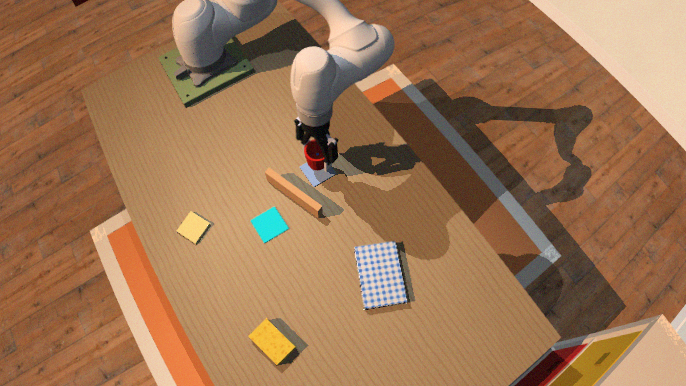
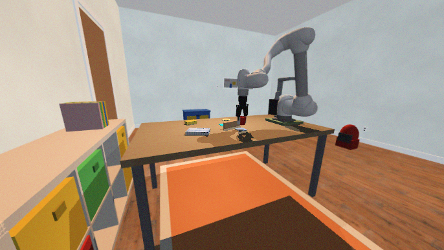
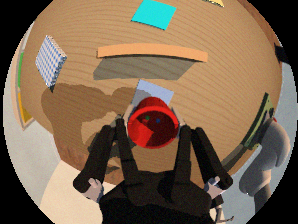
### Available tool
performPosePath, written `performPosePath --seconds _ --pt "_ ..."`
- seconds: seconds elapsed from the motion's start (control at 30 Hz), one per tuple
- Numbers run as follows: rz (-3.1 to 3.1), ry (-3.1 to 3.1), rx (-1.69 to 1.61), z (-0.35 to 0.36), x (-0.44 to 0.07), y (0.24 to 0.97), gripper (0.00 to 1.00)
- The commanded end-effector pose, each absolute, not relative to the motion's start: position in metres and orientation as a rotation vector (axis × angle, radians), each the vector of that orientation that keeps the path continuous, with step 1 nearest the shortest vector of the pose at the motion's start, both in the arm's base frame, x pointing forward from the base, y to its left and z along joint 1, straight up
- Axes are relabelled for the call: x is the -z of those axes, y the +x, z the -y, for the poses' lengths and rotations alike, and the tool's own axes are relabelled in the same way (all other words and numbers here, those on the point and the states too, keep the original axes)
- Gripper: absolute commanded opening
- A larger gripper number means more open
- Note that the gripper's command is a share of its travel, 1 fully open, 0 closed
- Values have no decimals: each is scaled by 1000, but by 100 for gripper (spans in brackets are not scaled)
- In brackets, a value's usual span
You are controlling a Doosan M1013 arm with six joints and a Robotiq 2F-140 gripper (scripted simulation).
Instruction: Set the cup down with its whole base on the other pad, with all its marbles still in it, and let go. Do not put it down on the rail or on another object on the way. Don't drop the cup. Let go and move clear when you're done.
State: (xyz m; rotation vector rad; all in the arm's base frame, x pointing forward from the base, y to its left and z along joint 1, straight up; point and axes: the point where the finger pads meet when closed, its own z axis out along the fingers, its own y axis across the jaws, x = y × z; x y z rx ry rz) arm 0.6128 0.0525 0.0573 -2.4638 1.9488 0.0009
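Observation:
A red cup (image 1: 314, 156) (image 2: 243, 120) (image 3: 153, 123) is between my gripper's fingers (image 1: 318, 152) (image 2: 242, 116). The gripper is shut on it and holds it upright, a little above a pale blue pad (image 1: 316, 176) (image 3: 154, 91). Small green and blue marbles show inside the cup in the wrist view. A wooden rail (image 1: 293, 192) (image 2: 231, 124) (image 3: 152, 51) lies just beyond the pale pad. A cyan pad (image 1: 269, 224) (image 3: 154, 14) lies on the far side of the rail. The cup's base is hidden from me.
A yellow pad (image 1: 193, 227) lies left of the cyan one. A blue checkered book (image 1: 381, 275) (image 2: 197, 131) (image 3: 49, 60) and a yellow sponge (image 1: 272, 341) (image 2: 190, 122) lie further down the table (image 1: 150, 150). The arm's green base plate (image 1: 186, 90) is at the top corner.

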Motion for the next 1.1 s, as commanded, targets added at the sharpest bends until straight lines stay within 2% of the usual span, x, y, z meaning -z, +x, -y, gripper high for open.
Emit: performPosePath --seconds 0.0,0.33,1.07 --pt "-1949 -2464 -1 -53 -67 613 49" --pt "-1949 -2464 -1 -53 -89 613 49" --pt "-1949 -2464 -1 -52 -94 613 49"
